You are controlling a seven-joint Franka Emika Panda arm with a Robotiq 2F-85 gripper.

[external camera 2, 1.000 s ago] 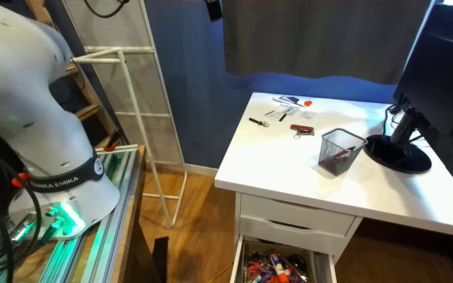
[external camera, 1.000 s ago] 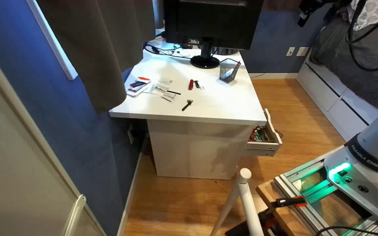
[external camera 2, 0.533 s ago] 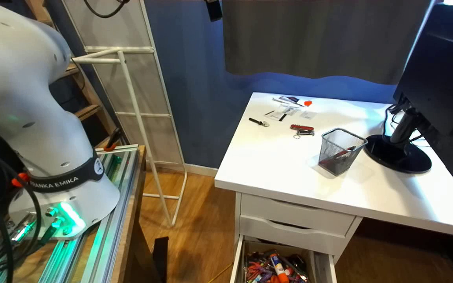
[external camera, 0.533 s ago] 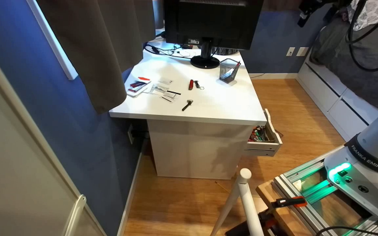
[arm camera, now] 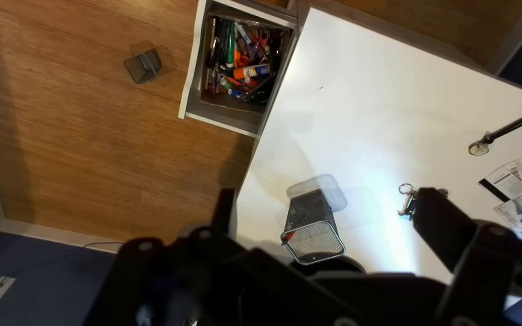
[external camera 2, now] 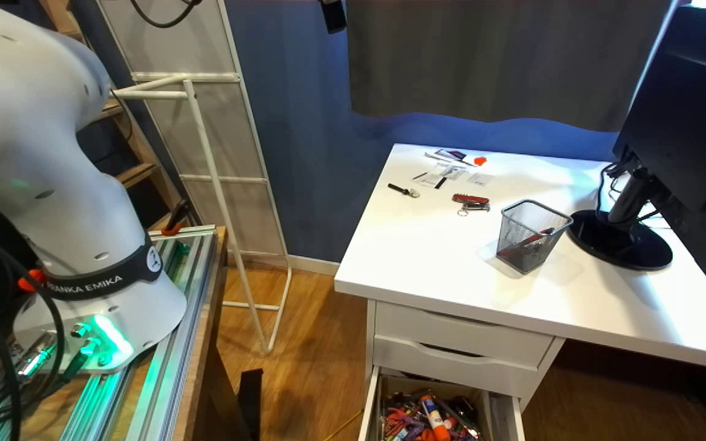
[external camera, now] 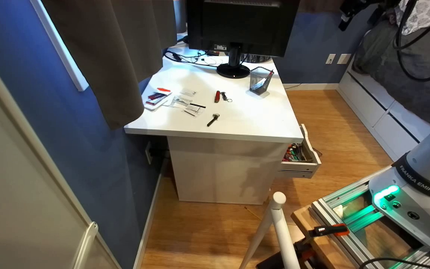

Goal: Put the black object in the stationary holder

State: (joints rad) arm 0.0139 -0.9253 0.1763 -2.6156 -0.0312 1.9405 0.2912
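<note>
Two fingers [arm camera: 442, 222] of our gripper [arm camera: 327, 195] stand wide apart in the wrist view, well off the worktop [external camera 2: 426, 263]. We see the black object [external camera 2: 402, 190], slim with a round metal end, lying flat near the middle of the short edge, the one away from the monitor [external camera: 241, 30]. Our stationary holder [external camera 2: 527, 248], a grey mesh cup with a red stick [external camera 2: 532, 237] in it, stands upright near the drawer-side edge, just beside the monitor's foot [external camera 2: 622, 248]; whether the two touch we cannot tell. Between holder and black object, well in from the edges, we find a red pocketknife [external camera 2: 470, 199] and a metal key-ring piece [external camera 2: 477, 207] just beside each other. Cards and papers [external camera: 158, 100] lie near the wall-side edge. Below the corner where the drawer-side and short edges meet, we have a pulled-out drawer [arm camera: 221, 125] of pens [arm camera: 230, 45]; on the floor [arm camera: 107, 145] beyond we make out another mesh cup [arm camera: 143, 68].
</note>
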